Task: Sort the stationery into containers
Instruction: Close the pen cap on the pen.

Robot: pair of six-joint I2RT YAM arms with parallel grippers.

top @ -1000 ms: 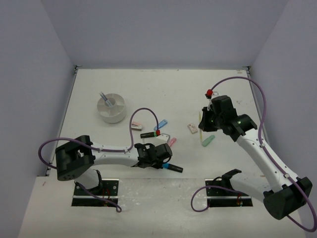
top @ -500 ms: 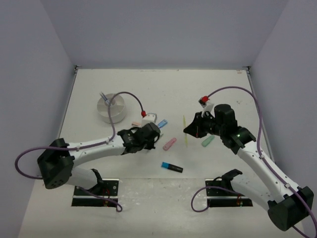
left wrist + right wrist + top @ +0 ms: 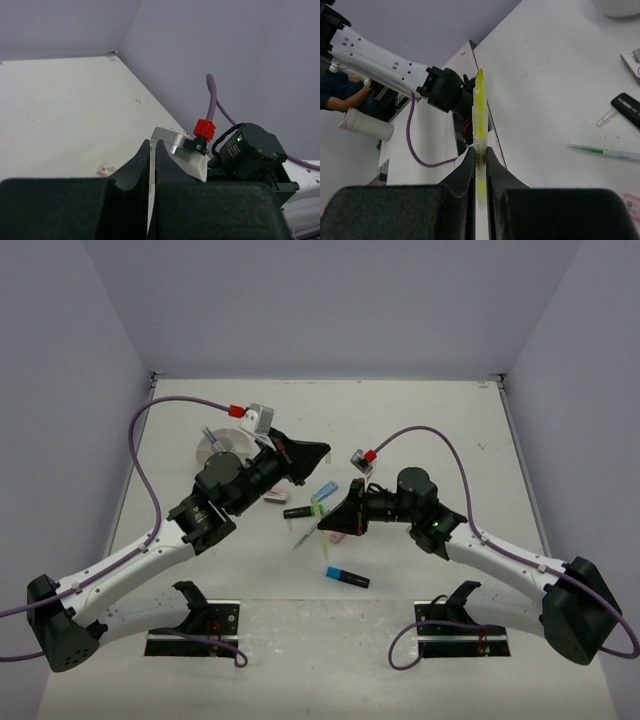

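Moved since earlier: the left gripper [image 3: 322, 451] is no longer working low among the scattered items and is now hanging raised beside the white cup [image 3: 222, 452]. The right gripper [image 3: 330, 523] has been swinging in from the right half of the table and is now reaching over the middle cluster.
Left gripper: its fingers [image 3: 137, 165] are pressing together with no gap. A pale sliver is showing between them in the left wrist view, too little to tell whether anything is being held.
Right gripper: it is pinching a thin yellow pen [image 3: 479, 110], its jaws tight on the barrel.
Yellow pen: it is showing a clear barrel with yellow inside and a pointed yellow end, and it is sticking out well past the fingertips. From above it is blurring, slanting down and slightly right off the gripper.
Cup: round, low and thick-walled, it is standing at the left rear, partly hidden by the left arm. A thin grey pen [image 3: 210, 434] is leaning inside it.
Lying loose: a green-ended black highlighter [image 3: 300, 511], a blue marker [image 3: 326, 490] and a pinkish eraser [image 3: 277, 497] are sitting close together mid-table. A thin green pen [image 3: 600, 150] is lying near them. A blue-ended black highlighter [image 3: 346, 577] is lying apart, nearer the bases.
Table [image 3: 450, 420]: white and faintly speckled, it is carrying everything.
Room: plain lavender-grey walls [image 3: 320, 300] are closing in on three sides.
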